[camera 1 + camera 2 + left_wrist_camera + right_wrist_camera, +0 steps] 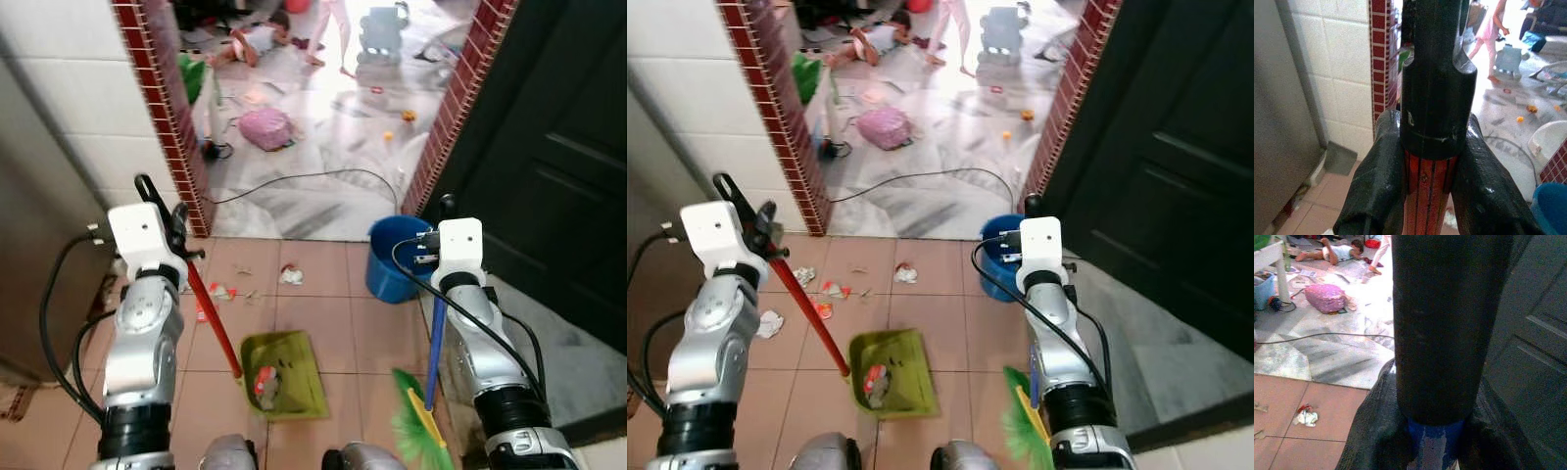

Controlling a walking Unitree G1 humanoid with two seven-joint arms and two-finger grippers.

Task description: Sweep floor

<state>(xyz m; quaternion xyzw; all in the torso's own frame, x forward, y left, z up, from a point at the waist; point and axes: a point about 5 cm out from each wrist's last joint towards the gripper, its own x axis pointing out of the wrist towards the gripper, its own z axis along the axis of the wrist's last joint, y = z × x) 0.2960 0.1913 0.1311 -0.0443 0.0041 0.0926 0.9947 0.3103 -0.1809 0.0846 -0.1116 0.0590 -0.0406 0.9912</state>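
Right now your left gripper [1425,196] is clamped on the red dustpan handle [211,313], both black fingers [1374,191] pressed against the shaft just below its black end cap, so the jaws are closed on it with no slack showing. That handle slants down to the green dustpan [289,372], which sits flat on the terracotta tiles between your two arms with a few scraps already inside.

Over on your other side, the right gripper [1430,440] is wrapped around the blue broom handle [436,352], jaws shut tight on the blue shaft right under its black grip. Follow it down and you see the green broom head [416,431] resting on the floor just beside the dustpan's right edge.

Ahead of you, a crumpled paper scrap [291,276] and smaller litter [220,291] lie on the tiles, near the dustpan but apart from it. You have a blue bucket [392,259] by the doorway, close to your right arm.
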